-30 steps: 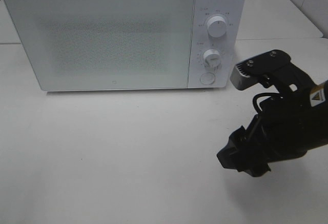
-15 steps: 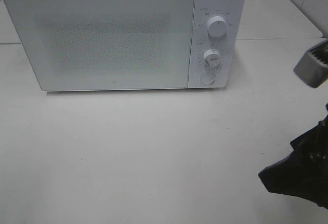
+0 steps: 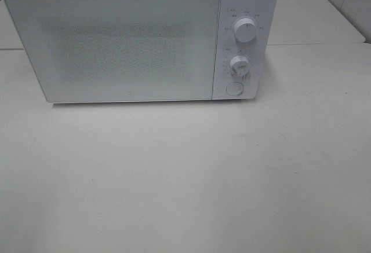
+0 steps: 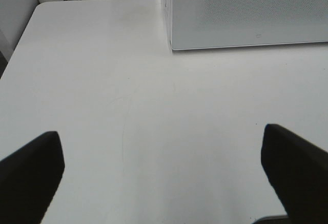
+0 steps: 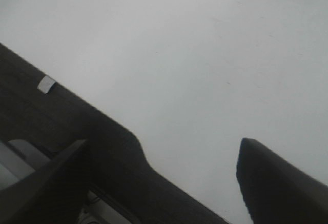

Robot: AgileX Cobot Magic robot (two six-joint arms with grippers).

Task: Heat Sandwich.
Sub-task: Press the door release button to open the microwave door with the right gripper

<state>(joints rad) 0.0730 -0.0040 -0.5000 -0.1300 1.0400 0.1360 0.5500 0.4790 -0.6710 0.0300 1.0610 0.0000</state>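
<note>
Exterior high view: a white box-shaped microwave oven [image 3: 139,39] stands at the back of the pale matte worktop [image 3: 174,178]. Its wide speckled grey door [image 3: 116,44] is shut. On the control strip just right of the door sit an upper round white knob [image 3: 245,31], a lower round white knob [image 3: 239,65] beneath it, and a flat round button [image 3: 234,88] at the foot. Neither arm shows here. Where the sandwich is I cannot tell: no view shows it, and the door panel lets nothing through.

Left wrist view: the left end effector [image 4: 163,175] hangs over bare worktop [image 4: 102,80] in front of the microwave's [image 4: 251,14] front left corner, well apart from it. Its two black fingers [image 4: 31,178] stand wide, with nothing between them.

Right wrist view: the right end effector [image 5: 164,152] is also spread wide and holds nothing; one black finger [image 5: 277,183] is plain to see, the other sits in shadow. Below it lies worktop [image 5: 195,55], bordered by a dark band [image 5: 51,111] on one side.
</note>
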